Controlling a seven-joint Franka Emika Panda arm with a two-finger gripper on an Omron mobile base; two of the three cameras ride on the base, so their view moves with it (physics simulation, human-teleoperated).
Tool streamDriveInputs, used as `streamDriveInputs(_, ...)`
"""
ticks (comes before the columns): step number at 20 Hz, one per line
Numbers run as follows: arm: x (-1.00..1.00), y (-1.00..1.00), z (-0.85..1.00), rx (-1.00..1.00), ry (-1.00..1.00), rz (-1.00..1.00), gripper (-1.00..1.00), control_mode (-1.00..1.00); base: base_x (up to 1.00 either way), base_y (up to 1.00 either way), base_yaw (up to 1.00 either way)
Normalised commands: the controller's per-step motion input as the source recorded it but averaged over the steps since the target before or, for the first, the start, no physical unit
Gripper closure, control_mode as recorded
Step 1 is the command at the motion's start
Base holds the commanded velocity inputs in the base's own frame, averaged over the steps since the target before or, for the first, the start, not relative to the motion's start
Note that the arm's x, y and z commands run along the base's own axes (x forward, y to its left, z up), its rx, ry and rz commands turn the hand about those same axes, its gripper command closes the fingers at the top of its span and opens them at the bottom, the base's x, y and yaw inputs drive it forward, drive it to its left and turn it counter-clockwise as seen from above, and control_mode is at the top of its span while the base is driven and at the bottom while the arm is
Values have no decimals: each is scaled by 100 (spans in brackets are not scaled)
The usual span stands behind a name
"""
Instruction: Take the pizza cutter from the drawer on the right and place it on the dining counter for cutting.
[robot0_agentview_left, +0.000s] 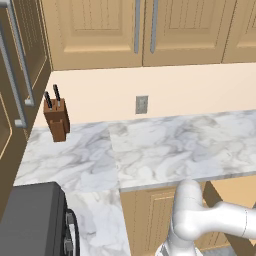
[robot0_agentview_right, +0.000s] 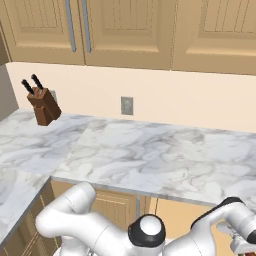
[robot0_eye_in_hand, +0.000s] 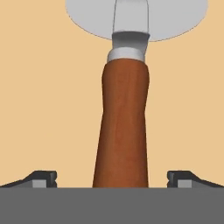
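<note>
In the hand view, nearest the camera, we see the two dark fingertips (robot0_eye_in_hand: 43, 178) at about 7 and 5 o'clock, spread wide. Between them lies the gripper (robot0_eye_in_hand: 113, 179) midpoint, and neither tip touches anything. The pizza cutter (robot0_eye_in_hand: 124, 127) runs from 6 o'clock toward 12 o'clock: its reddish-brown handle stands centred between the tips, with clear gaps on both sides. A steel collar tops the handle, and the round grey blade sits at 12 o'clock, cut off by the frame edge. Behind it we see the flat tan floor of the drawer (robot0_eye_in_hand: 48, 96), on which the cutter lies.

In the right base view, the arm bends low, its wrist dropping at 4 o'clock below the front edge of the marble worktop (robot0_agentview_right: 150, 155). Farther back, a knife block (robot0_agentview_right: 44, 106) stands at 10 o'clock, a wall socket (robot0_agentview_right: 127, 105) near centre, and panelled cabinet doors (robot0_agentview_right: 125, 30) at 12 o'clock.
</note>
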Motion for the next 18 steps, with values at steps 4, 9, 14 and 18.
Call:
streamDriveInputs(4, 0, 0, -19, 0, 0, 0, -100, -100, 0, 0, 0)
streamDriveInputs(9, 0, 0, -13, 0, 0, 0, -100, -100, 0, 0, 0)
streamDriveInputs(14, 0, 0, -4, 0, 0, 0, -100, -100, 0, 0, 0)
streamDriveInputs(18, 0, 0, -3, 0, 0, 0, -100, -100, 0, 0, 0)
